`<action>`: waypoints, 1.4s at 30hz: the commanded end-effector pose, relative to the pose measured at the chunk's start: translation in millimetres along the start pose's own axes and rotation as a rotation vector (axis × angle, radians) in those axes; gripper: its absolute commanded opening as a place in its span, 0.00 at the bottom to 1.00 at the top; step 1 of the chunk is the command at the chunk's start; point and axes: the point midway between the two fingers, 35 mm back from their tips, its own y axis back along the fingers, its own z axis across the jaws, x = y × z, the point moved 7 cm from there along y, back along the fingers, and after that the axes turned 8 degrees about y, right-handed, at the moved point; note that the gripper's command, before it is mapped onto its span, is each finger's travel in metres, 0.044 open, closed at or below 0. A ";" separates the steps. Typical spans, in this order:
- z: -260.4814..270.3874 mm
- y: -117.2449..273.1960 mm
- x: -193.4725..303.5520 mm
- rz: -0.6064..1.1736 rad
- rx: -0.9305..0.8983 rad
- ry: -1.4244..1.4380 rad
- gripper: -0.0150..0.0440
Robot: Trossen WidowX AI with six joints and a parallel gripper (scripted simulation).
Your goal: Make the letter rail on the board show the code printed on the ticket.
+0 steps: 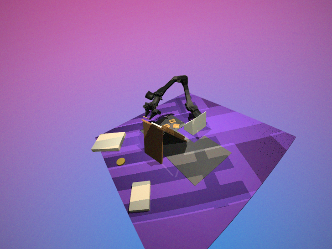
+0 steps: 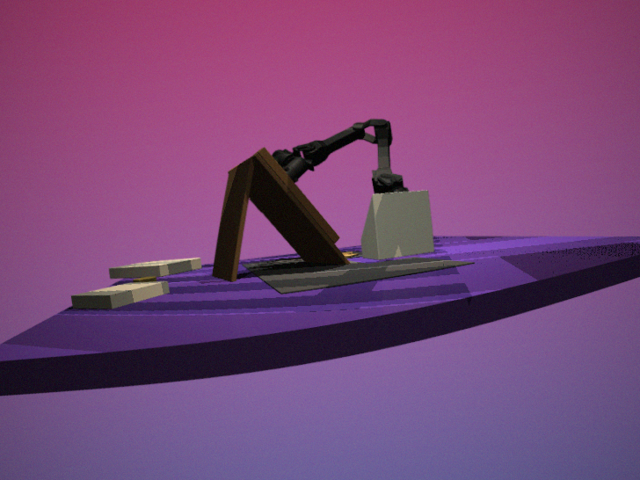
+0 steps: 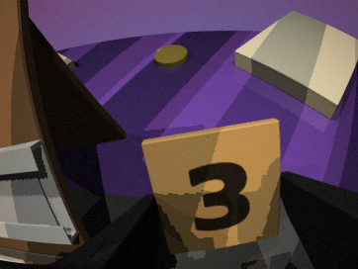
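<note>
My gripper (image 1: pixel 148 117) (image 3: pixel 219 194) is shut on a light-wood tile (image 3: pixel 168 168) marked 3, whose numeral looks upright in the wrist view. It holds the tile beside the upper left end of the leaning brown board (image 1: pixel 153 142) (image 2: pixel 297 216) (image 3: pixel 17 64). The board hides the fingers in the exterior view. The grey rail (image 3: pixel 30 205) is at the lower left of the wrist view, left of the tile, with a gap between them. Loose tiles (image 1: pixel 172 121) (image 1: pixel 176 126) lie behind the board. Their marks are unreadable. No ticket print is readable.
A pale upright panel (image 1: pixel 195 125) (image 2: pixel 403 227) stands near the arm's base. Two cream slabs (image 1: pixel 109 141) (image 1: pixel 139 196) and a yellow disc (image 1: pixel 121 161) (image 3: pixel 171 55) lie beyond the board, near the counter's edge. A grey mat (image 1: pixel 211 155) lies beside the board.
</note>
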 end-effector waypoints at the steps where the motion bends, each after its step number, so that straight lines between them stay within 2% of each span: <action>1: 2.3 -19.1 1.2 -0.001 -0.007 -0.004 0.25; 42: 15.0 -18.0 0.9 -0.001 -0.008 -0.005 0.25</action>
